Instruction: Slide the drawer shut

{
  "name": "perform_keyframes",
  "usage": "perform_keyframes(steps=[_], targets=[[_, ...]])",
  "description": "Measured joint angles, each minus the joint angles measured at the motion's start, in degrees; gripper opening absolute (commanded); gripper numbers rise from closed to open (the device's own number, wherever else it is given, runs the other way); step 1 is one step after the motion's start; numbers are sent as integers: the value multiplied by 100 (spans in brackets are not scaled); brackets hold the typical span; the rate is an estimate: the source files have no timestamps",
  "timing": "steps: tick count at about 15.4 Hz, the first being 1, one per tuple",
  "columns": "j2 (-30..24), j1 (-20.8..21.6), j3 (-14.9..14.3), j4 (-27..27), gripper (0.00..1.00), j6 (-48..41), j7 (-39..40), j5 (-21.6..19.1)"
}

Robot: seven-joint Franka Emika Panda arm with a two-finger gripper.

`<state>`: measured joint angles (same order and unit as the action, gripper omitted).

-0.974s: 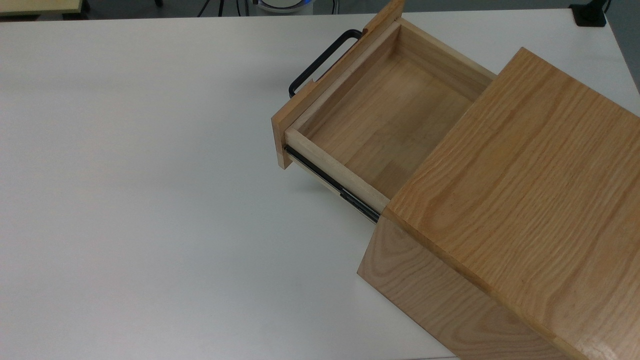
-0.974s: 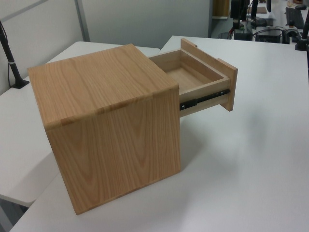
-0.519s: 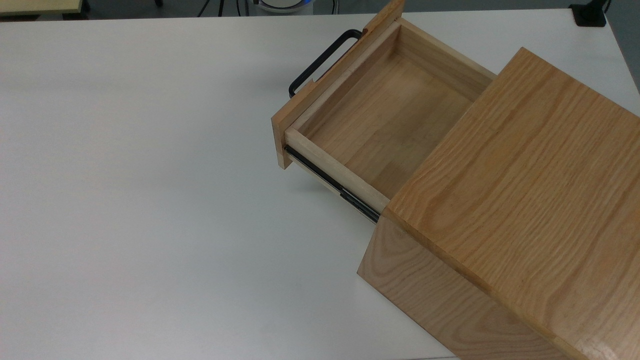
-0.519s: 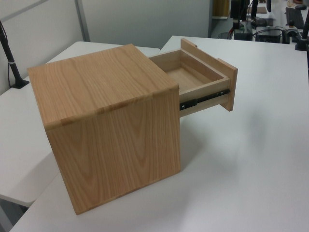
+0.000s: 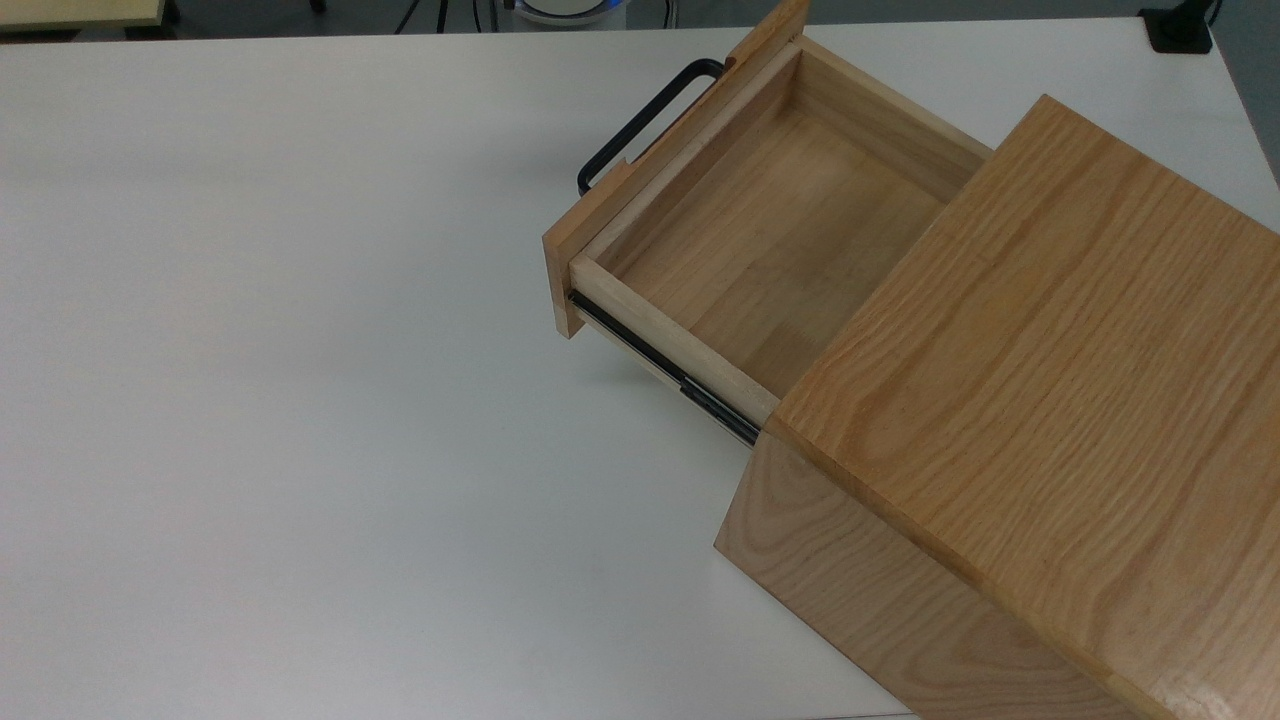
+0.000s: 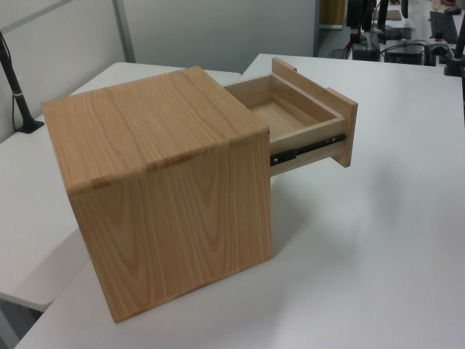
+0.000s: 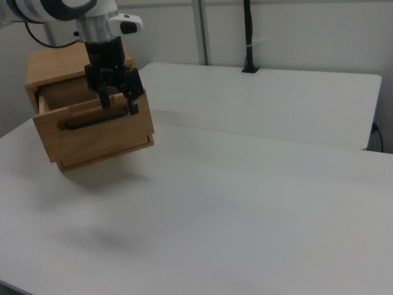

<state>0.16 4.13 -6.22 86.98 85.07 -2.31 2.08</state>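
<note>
A pale counter (image 5: 300, 400) stretches bare across the foreground of the top view, leaving free room in front of the furniture for an arm to work. Beyond it a wooden drawer (image 5: 760, 230) stands pulled well out of its oak cabinet (image 5: 1050, 380), its tray empty and a black side rail (image 5: 665, 365) exposed along the near flank (a sign of how far the slide still has to travel). The black bar handle (image 5: 640, 125) faces away from the cabinet, toward the open counter, so a straight push on the front panel (image 7: 92, 138) should send the drawer home along its rails. In the right view the robot's gripper (image 7: 116, 101) hangs high up, still away from the drawer, its jaws spread apart and holding nothing; they do not touch the wood. The left view shows the drawer (image 6: 301, 120) jutting from the cabinet's upper part, the closing not yet begun.
</note>
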Motion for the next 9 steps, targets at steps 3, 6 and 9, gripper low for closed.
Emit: perform_keyframes(steps=[3, 6, 9], targets=[[3, -5, 0, 2, 100, 7, -350, -200], [16, -8, 0, 77, 100, 132, -899, -347], [57, -6, 8, 149, 79, 152, -786, -366]])
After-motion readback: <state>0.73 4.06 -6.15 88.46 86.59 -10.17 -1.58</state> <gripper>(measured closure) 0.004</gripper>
